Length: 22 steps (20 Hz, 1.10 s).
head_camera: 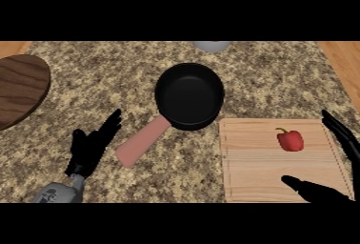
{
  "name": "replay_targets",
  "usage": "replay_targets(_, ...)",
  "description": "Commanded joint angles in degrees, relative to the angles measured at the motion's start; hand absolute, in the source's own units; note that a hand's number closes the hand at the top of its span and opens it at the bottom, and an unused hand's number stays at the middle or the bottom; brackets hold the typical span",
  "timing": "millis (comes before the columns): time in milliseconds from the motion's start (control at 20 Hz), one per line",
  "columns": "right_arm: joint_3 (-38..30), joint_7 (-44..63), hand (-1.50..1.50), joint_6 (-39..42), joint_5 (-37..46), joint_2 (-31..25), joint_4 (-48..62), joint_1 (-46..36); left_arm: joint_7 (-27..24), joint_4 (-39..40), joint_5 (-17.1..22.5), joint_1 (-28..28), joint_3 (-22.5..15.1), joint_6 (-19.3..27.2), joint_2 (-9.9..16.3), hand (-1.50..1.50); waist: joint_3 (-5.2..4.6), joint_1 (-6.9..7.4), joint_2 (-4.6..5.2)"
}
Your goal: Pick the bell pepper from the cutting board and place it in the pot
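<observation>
Item: small red bell pepper, on pale wooden cutting board. Likely light, glossy, slippery; grasp its body. Your right hand open at five o'clock; left hand open.

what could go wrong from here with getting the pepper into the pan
The bell pepper is small and rounded, lying between the open right hand thumb and fingers; a closing grasp might nudge it across the cutting board instead of catching it. The pot is shallow, so a pepper released high may roll out. Its pink handle could be knocked.
</observation>
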Motion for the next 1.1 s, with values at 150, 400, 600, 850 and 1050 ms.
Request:
replay_targets(150,1.0,25.9,-1.50,8.0,0.8,-2.5,-9.2,-3.1,2.3,-4.7,-1.0,2.3,-0.4,-0.8,0.5,0.00,0.05,1.00,0.04)
replay_targets(400,1.5,33.5,-1.50,13.6,-0.8,-2.4,-3.6,-7.3,0.5,-0.4,-1.7,0.6,0.9,-2.3,-1.0,0.00,0.07,0.85,0.21)
replay_targets(600,3.3,29.9,-1.50,19.9,-0.9,-5.2,7.9,-8.4,-0.5,0.0,-0.7,0.4,2.6,-4.0,0.1,0.00,0.12,1.28,0.32)
replay_targets(850,1.5,23.5,-1.50,21.8,2.3,-3.2,16.1,-9.1,1.1,0.8,-3.6,-0.8,3.2,-2.6,-3.4,0.00,0.13,0.58,0.18)
replay_targets(1050,-1.1,16.3,-1.50,17.9,6.3,0.1,26.6,-13.4,-3.3,4.1,-4.8,0.1,4.7,-4.8,-4.3,0.00,0.13,0.72,0.23)
